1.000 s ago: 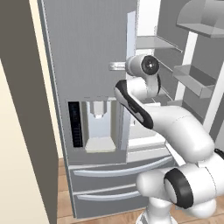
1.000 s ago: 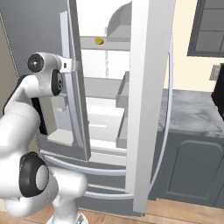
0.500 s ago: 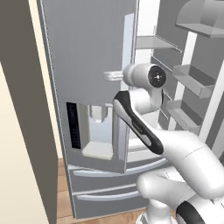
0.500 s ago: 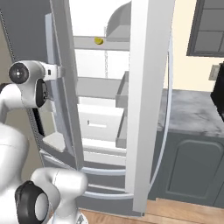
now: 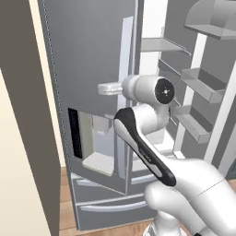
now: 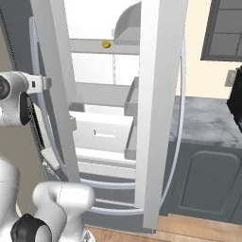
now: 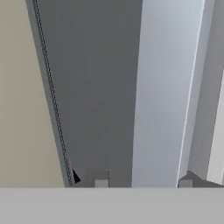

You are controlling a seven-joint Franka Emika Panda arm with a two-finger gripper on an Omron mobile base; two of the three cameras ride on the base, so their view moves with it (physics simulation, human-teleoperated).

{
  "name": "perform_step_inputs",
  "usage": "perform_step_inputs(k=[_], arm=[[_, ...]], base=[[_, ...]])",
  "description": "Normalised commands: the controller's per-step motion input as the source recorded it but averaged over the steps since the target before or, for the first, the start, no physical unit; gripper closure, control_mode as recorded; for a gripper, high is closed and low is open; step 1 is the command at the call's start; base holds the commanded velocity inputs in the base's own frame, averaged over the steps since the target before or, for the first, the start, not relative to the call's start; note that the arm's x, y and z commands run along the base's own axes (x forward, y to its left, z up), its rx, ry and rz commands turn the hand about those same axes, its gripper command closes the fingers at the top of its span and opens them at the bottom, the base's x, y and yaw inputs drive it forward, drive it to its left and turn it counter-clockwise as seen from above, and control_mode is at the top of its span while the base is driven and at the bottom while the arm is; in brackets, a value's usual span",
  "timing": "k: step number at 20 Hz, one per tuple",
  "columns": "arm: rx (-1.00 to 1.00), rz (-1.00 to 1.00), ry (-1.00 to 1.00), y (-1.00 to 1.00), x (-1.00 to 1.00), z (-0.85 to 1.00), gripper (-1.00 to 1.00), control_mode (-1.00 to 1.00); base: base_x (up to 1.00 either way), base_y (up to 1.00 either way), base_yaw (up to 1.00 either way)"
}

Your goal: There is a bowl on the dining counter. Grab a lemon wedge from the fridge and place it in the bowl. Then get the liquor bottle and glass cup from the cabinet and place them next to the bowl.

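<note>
A small yellow lemon wedge (image 6: 107, 44) lies on an upper shelf inside the open fridge. My gripper (image 7: 143, 183) is closed at the left fridge door (image 5: 87, 60), and its two pale fingertips (image 7: 101, 183) hold the door's pale vertical handle (image 7: 166, 87). From the base cameras the white hand (image 5: 109, 88) reaches sideways to that handle, and in the right base view the hand (image 6: 40, 84) sits beside the door's edge. The bowl, liquor bottle and glass cup are out of view.
The right fridge door (image 6: 160, 94) stands open with bins (image 5: 203, 85) on its inner side. A water dispenser (image 5: 94, 138) is set into the left door. A beige side panel (image 5: 23, 138) is close on the left. A grey counter (image 6: 208, 118) and a dark cabinet (image 6: 227, 28) lie to the right.
The left fridge door has swung further open, widening the gap onto the shelves. My hand has travelled with the handle, leftward in the right base view.
</note>
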Motion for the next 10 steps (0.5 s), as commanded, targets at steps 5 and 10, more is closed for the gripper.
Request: perform_step_inputs(k=[5, 10], arm=[[-0.03, 0.04, 0.12, 0.85, -0.07, 0.00, -1.00, -1.00], [0.00, -0.05, -0.02, 0.11, -0.38, 0.00, -1.00, -1.00]], base=[[0.00, 0.00, 0.00], [0.00, 0.00, 0.00]])
